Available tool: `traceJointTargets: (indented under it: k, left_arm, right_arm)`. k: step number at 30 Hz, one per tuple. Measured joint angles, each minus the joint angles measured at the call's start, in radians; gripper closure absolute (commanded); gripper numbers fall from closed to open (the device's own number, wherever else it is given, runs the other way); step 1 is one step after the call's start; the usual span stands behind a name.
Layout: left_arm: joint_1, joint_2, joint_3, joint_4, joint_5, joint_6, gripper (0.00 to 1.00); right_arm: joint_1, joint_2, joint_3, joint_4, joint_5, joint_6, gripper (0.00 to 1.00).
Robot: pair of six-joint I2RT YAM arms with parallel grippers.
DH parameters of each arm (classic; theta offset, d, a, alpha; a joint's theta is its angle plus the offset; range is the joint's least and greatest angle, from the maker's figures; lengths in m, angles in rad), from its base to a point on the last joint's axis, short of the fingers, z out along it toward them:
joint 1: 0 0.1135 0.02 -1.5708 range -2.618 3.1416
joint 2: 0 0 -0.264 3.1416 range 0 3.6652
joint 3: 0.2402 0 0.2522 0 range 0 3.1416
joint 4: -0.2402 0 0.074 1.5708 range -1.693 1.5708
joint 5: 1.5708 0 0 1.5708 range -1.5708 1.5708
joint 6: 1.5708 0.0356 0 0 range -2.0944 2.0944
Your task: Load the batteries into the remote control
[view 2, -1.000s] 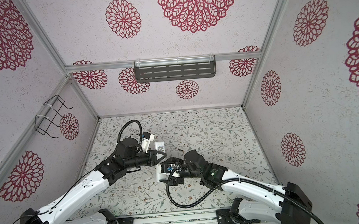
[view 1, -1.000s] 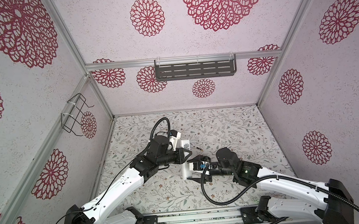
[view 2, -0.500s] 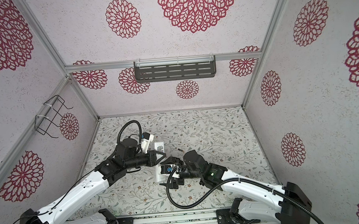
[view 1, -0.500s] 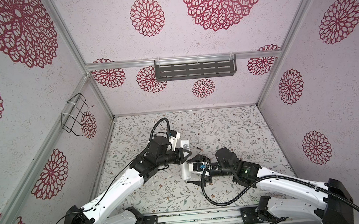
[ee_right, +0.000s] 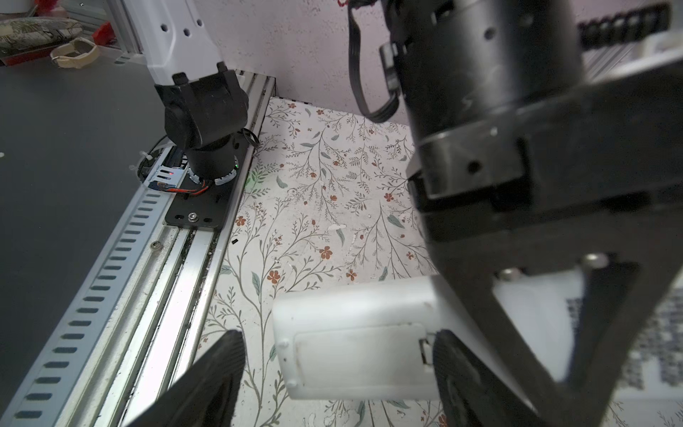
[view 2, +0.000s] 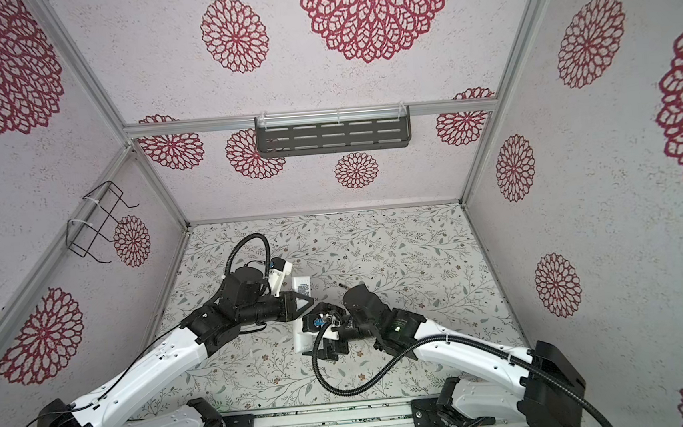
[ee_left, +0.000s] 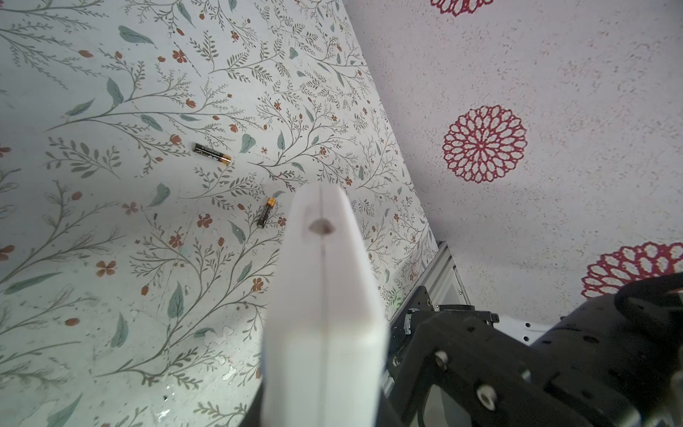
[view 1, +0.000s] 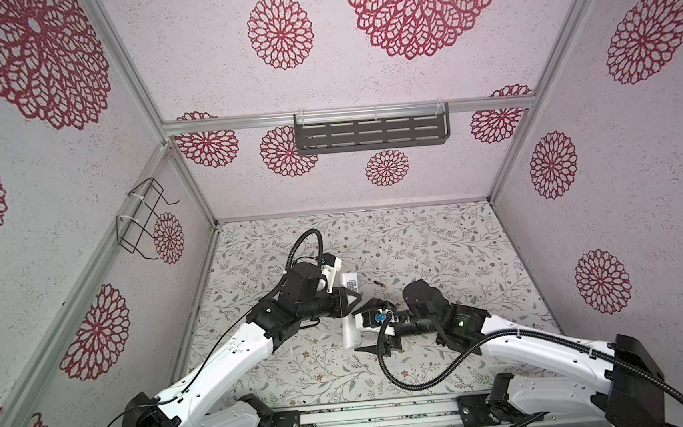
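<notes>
- Risk 1: the flat white rectangular battery cover [ee_right: 354, 351] is looking shut on the long slim white plastic remote control [ee_right: 351, 303]. If the right gripper [ee_right: 336, 355] is prying it off-axis, the latch prob. isn't releasing and the remote control is twisting in the other grip.
- Risk 2: the left gripper [view 1: 350, 303] is clamping the remote control mid-body only, so a hard push at the cover end is likely levering it loose.
- Risk 3: two small dark cylindrical batteries [ee_left: 212, 153] w/ gold ends are lying loose and apart on the floral-print tabletop [ee_left: 111, 277]. Being round, they're liable to roll if an arm is brushing them.
- The right gripper's jaws are standing apart, straddling the remote control's cover end. One finger [ee_right: 462, 373] is sitting at the latch edge, the other is clear of the end; contact unclear.
- The batteries are lying near both grippers, touching neither.
- Can't tell if the remote control is resting on the tabletop or hanging just above it.
</notes>
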Motion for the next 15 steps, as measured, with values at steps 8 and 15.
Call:
traceJointTargets:
  k: [8, 15]
  left_arm:
    - [-0.001, -0.021, 0.0, -0.023, -0.005, 0.007, 0.98]
    - [-0.006, -0.022, 0.0, -0.05, 0.0, 0.018, 0.98]
  right_arm:
    - [0.008, 0.009, 0.031, -0.04, -0.002, -0.001, 0.26]
    - [0.015, 0.008, 0.043, -0.076, -0.016, 0.0, 0.32]
